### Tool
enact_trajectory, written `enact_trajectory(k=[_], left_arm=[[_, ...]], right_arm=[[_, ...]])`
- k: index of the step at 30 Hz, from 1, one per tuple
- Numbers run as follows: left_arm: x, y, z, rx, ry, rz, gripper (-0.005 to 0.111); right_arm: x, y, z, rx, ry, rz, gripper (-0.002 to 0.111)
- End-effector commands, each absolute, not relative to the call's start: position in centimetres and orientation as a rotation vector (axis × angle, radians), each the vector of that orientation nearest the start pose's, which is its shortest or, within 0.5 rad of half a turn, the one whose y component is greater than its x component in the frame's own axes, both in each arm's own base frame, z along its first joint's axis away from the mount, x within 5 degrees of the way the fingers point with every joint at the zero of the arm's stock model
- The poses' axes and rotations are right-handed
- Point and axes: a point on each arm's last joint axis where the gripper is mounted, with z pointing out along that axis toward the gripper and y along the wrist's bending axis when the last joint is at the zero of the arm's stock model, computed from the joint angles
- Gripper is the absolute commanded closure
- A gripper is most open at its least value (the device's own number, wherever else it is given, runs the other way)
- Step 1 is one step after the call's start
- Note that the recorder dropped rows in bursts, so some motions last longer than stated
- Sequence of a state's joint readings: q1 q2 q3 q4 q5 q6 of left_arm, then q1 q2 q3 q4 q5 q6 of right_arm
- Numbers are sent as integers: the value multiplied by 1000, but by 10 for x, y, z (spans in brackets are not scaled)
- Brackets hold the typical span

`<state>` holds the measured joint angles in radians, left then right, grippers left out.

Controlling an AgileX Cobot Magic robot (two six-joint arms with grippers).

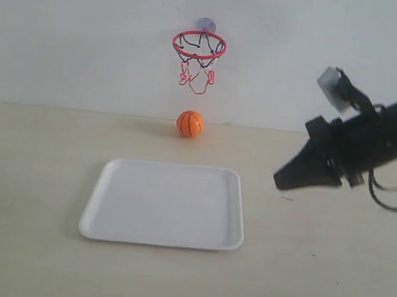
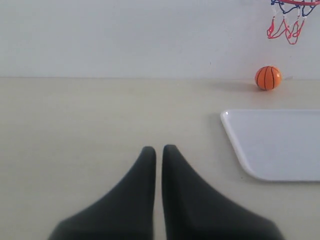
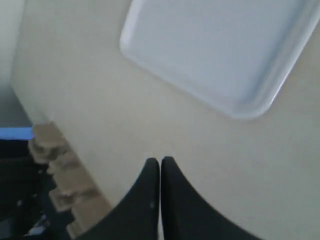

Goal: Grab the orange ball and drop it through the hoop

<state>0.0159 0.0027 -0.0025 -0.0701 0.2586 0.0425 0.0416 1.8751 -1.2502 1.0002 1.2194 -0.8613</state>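
Note:
The orange ball [image 1: 190, 124] [image 2: 268, 78] rests on the table against the back wall, directly under the hoop [image 1: 199, 44] [image 2: 292, 2], whose red rim and string net hang from a purplish suction cup on the wall. My right gripper [image 1: 279, 181] [image 3: 160, 160] hovers above the table to the right of the white tray, shut with nothing in it. My left gripper [image 2: 158, 148] is shut and empty over bare table, far to the left of the ball; it does not show in the exterior view.
A white tray [image 1: 99, 202] [image 2: 235, 135] [image 3: 145, 60] lies flat in the middle of the table, in front of the ball. The right wrist view shows the table's edge [image 3: 30, 107] with stacked brown blocks [image 3: 62, 175] and dark gear beyond it.

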Motion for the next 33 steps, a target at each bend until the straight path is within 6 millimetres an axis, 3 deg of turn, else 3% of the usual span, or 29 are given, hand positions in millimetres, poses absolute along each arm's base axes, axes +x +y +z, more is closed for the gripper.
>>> enact_trajectory(k=[1, 5, 9, 22, 26, 33], left_arm=[[55, -1, 190, -28, 1737, -26, 103], [55, -1, 190, -28, 1737, -26, 103], [55, -1, 190, -28, 1737, -26, 103], [55, -1, 190, -28, 1737, -26, 103], [55, -1, 190, -28, 1737, -26, 103], [55, -1, 190, -28, 1737, -26, 103]], right_arm=[[294, 87, 189, -465, 2703, 1410, 109], [260, 85, 161, -383, 2829, 1491, 109], [241, 84, 148, -332, 2893, 1535, 109], [238, 83, 144, -311, 2911, 1549, 109], [234, 83, 167, -375, 2836, 1492, 109], [215, 80, 239, -509, 2556, 1212, 109]])
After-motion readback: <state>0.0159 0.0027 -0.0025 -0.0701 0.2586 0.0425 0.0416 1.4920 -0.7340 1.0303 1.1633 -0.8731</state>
